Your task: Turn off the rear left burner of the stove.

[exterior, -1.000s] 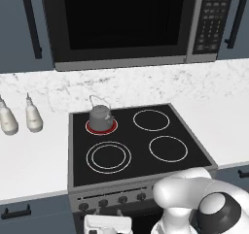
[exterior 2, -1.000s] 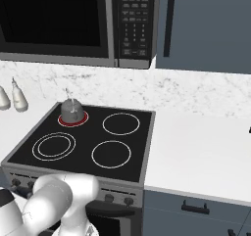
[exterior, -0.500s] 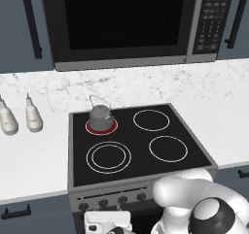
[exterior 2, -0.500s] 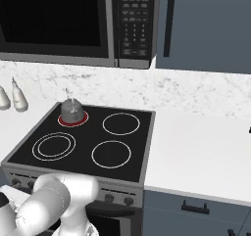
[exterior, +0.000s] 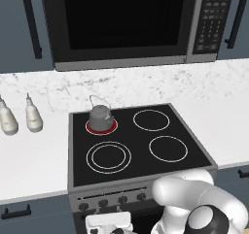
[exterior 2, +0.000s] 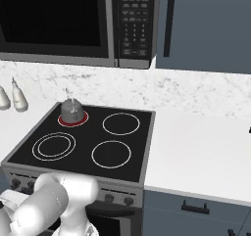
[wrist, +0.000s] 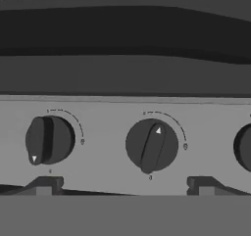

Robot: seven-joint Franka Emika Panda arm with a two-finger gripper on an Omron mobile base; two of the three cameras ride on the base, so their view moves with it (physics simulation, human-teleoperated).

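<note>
While the rear left burner (exterior: pixel 101 126) glows red under the kettle (exterior: pixel 99 115) on the stove (exterior: pixel 78 177), approaching with claw (wrist: pixel 122 183) released; next, probably closing on the middle knob (wrist: pixel 152 145).

One stove (exterior: pixel 141 172) carried four burner zones: one rear left burner (exterior: pixel 101 126) glowing red and three unlit white rings. One grey kettle (exterior: pixel 99 114) stood there. Two white bottles (exterior: pixel 33 118) stood on the tabletop (exterior: pixel 34 160). One microwave (exterior: pixel 126 24) hung above
</note>
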